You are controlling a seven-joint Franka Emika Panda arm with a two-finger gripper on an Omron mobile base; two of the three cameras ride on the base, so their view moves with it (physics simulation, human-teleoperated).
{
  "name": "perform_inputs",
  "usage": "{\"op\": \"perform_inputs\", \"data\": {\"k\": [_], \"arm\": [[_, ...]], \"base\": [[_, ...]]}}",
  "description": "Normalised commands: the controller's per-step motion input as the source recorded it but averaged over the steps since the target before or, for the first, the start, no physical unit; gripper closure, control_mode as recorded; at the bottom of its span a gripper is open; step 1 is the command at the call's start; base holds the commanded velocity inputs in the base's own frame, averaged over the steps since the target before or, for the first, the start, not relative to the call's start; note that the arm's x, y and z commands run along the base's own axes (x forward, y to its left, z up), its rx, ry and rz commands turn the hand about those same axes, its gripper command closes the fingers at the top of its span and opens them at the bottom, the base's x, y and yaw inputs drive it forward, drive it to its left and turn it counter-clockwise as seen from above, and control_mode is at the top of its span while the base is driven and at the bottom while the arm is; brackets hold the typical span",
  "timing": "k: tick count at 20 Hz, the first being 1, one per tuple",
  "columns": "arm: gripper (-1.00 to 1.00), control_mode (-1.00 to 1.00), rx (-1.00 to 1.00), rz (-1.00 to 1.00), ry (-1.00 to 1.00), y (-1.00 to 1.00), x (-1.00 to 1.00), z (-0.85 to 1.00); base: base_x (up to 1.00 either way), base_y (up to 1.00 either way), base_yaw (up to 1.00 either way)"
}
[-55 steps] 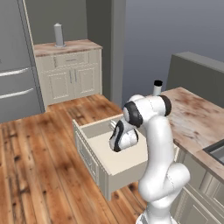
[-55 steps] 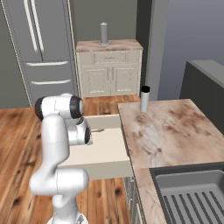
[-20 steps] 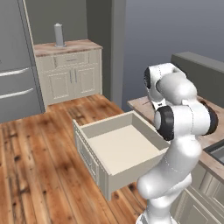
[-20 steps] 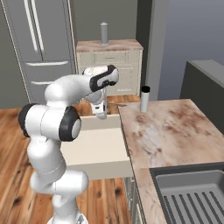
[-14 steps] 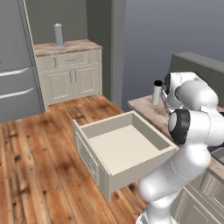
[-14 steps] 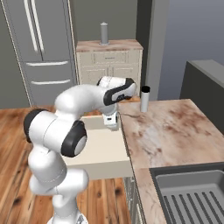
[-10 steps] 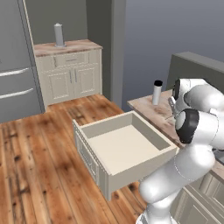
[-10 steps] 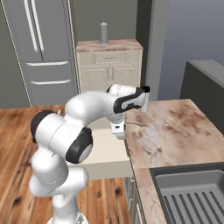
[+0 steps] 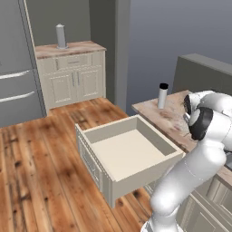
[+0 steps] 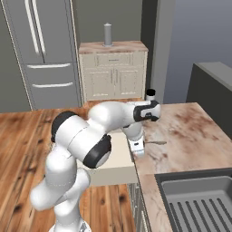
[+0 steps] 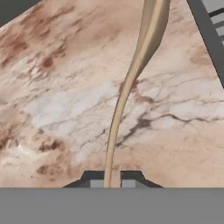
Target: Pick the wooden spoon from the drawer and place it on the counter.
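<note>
Two dark finger tips of the two-finger gripper point(image 11: 108, 178) pinch the thin handle of the slender light-brown wooden spoon point(image 11: 131, 78); jaws closed on it, handle running away from the hand, bowl at the far end. Spoon hangs over the mottled brown-and-beige stone counter point(image 10: 190, 131), near its left edge; contact with the slab cannot be told. In the right base view the gripper point(image 10: 138, 150) points down over the counter edge, spoon point(image 10: 154, 142) sticking out to the right. Wide cream box drawer point(image 9: 131, 156) stands pulled open left of the counter, pale inside. Grey cylinder with black cap point(image 9: 162, 95) stands upright at the counter's far corner. Sink basin point(image 10: 199, 199) lies at the near right.
</note>
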Motion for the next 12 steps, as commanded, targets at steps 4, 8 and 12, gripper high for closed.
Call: {"op": "perform_inputs", "data": {"k": [4,8,12], "arm": [[1.0,-1.0,0.0,0.0,0.51,-0.32,0.26,-0.42],[1.0,-1.0,0.01,0.0,0.35,-0.28,0.24,-0.18],[1.0,-1.0,0.07,0.01,0.22,-0.39,0.22,0.08]], "base": [[0.0,0.0,0.0],[0.0,0.0,0.0],[0.0,0.0,0.0]]}}
